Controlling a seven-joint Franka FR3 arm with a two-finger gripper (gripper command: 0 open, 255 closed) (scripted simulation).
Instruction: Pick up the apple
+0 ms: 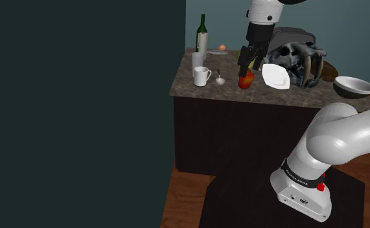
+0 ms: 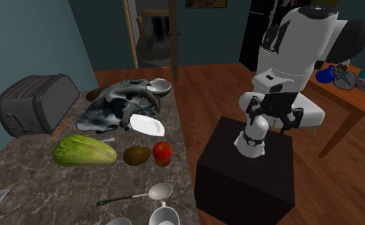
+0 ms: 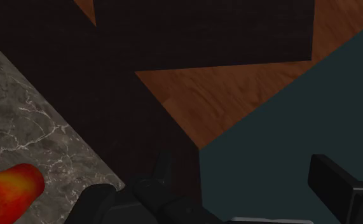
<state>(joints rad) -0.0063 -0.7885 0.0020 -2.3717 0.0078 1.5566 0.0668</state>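
The apple (image 2: 162, 153), red with a yellow flush, is lying on the counter (image 2: 66, 185) close to the long edge facing the stand (image 2: 245, 179), roughly midway along that edge. It is resting free, with nothing on top of it. A brown fruit (image 2: 137, 155) is sitting just beside it on the inward side, and a green cabbage (image 2: 85, 151) is lying beyond that. A white plate (image 2: 146, 124) is lying farther along the edge one way and a spoon (image 2: 150, 193) the other way, both apart from the apple. So the sides facing along the edge are looking open, while the inward side is looking crowded.

The gripper (image 2: 275, 120) is hanging with its fingers standing apart and nothing between them. In the shoulder view it is appearing right above the apple. In the wrist view, though, the apple is sitting off to the side of the fingers, not between them. Below the fingers that view is showing the counter's edge, the dark cabinet face and the wooden floor (image 3: 237, 95). The hand is therefore probably hovering out past the edge, over the gap between counter and stand.

It is likely being held there as an approach pose. The next move is calling for a shift inward over the counter, then a descent. Closing the fingers along the line of the edge would be keeping them clear of the brown fruit. The apple is round and near the edge, so a sideways nudge could be sending it rolling off onto the floor.
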